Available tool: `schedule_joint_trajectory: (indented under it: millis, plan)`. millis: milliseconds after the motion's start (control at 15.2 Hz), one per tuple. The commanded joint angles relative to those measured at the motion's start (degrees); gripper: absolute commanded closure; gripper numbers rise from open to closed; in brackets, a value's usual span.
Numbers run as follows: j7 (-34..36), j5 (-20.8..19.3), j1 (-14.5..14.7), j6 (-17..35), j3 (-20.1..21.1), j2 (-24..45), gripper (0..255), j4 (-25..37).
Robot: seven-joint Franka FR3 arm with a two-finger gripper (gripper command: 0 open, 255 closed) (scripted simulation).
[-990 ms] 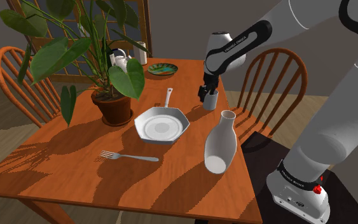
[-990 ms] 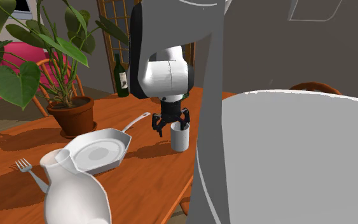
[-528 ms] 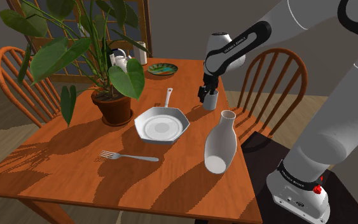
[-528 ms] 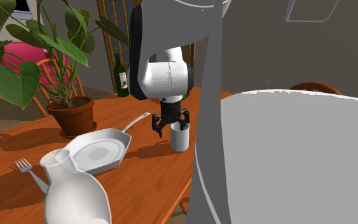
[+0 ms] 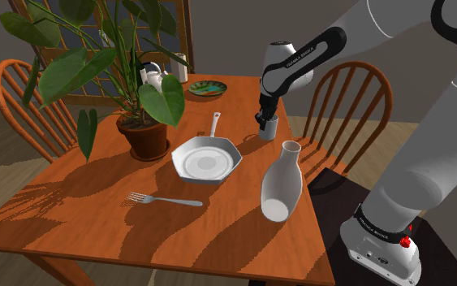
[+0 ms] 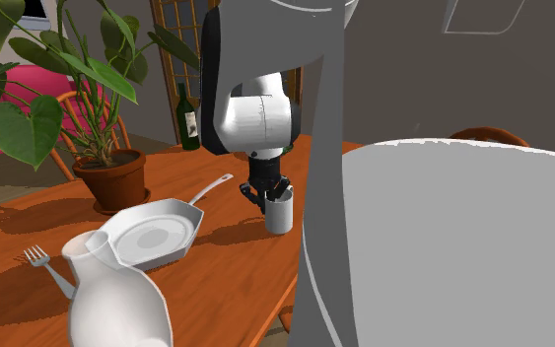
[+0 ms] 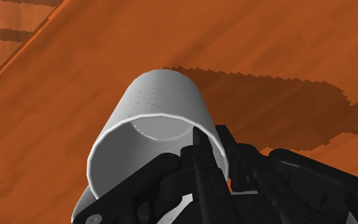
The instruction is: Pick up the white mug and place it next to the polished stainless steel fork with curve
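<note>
White mug: upright on the wooden table, near the edge by the chair, beyond the pan, well apart from the fork.
Black gripper: narrowed onto the mug's wall at the rim, one finger inside and one outside, apparently clasping it.
Handling: probably stiff, light and smooth, breakable if dropped; liable to swing from a one-sided pinch.
Hold: rim wall, as pinched now; handle not discernible.
Axis: long axis vertical, mouth pointing up toward the gripper.
Fork: flat on the table, tines toward the shoulder view's left.
</note>
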Motion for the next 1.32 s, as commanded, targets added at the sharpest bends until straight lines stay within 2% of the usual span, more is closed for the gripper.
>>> schedule_joint_trajectory:
  millis: [0, 1254]
  plan:
    - [0.0, 0.0, 0.0, 0.0, 0.0, 0.0, 255, 0.0]
    - [0.27, -0.51, 0.02, -14.35, 0.27, -7.2, 255, 7.18]
